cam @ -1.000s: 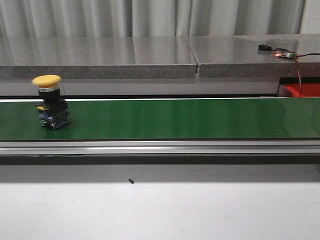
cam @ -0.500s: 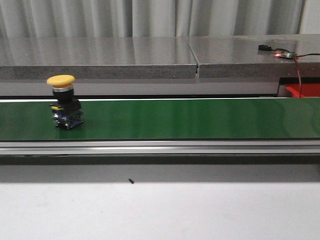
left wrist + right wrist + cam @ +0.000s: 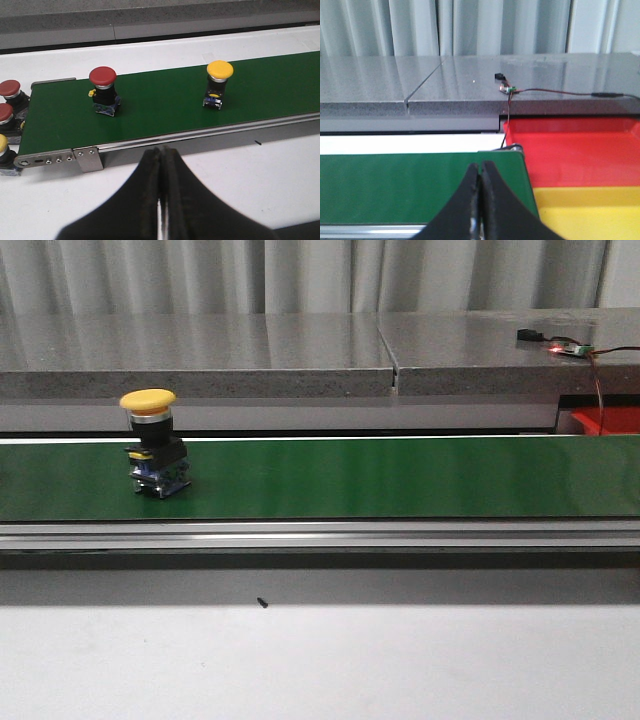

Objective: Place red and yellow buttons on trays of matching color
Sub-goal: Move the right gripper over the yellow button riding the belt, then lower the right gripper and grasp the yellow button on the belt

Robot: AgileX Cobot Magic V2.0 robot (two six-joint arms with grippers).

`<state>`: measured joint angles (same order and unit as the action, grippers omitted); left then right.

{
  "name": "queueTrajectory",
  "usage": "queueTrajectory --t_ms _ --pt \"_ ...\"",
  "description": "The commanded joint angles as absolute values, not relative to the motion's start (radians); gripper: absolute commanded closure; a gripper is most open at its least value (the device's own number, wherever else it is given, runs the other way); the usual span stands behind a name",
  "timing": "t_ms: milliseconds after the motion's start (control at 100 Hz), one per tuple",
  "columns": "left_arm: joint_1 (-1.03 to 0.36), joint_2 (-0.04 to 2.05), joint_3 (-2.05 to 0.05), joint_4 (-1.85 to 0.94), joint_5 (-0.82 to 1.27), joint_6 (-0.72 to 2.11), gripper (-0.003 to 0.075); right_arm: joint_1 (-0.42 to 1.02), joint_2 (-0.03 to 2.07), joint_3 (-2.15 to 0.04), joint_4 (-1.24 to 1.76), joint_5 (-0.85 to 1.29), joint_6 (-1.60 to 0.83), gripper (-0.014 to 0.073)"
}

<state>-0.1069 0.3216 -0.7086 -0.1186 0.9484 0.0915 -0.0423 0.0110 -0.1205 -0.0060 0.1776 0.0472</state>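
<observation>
A: Count? 
B: On the green belt (image 3: 400, 478): 1 yellow button (image 3: 153, 443), 1 red button (image 3: 103, 90). 3 more sit off the belt's left end, 2 red, 1 yellow.
A: Orientation? 
B: Both upright, caps up, long axis vertical.
A: Trays? 
B: Red tray (image 3: 580, 147), yellow tray (image 3: 590, 210) at belt's right end, nothing in them.
A: Grippers? 
B: Left gripper (image 3: 161, 165) & right gripper (image 3: 480, 175) pinched together, nothing held.

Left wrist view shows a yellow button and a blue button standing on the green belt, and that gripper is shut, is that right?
Not quite. In the left wrist view the second button on the green belt is red, not blue. The yellow button and the shut left gripper are as you said.
</observation>
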Motion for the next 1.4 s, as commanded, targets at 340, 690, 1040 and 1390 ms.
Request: queueTrajectory --t_ms 340,690,1040,1390 --pt "-0.116 0.333 -0.732 -0.128 0.884 0.093 0.0739 -0.031 0.433 -0.434 0.099 0.299 0.022 0.066" --pt "-0.116 0.333 -0.732 -0.128 0.884 0.093 0.0739 0.139 0.796 -0.73 0.099 0.46 -0.038 0.0518" --pt "-0.116 0.333 -0.732 -0.128 0.884 0.093 0.0739 0.311 1.125 -1.027 0.1 0.705 -0.041 0.0011" --pt "-0.116 0.333 -0.732 -0.128 0.884 0.093 0.0739 0.436 1.437 -1.379 0.146 0.976 -0.188 0.0011"
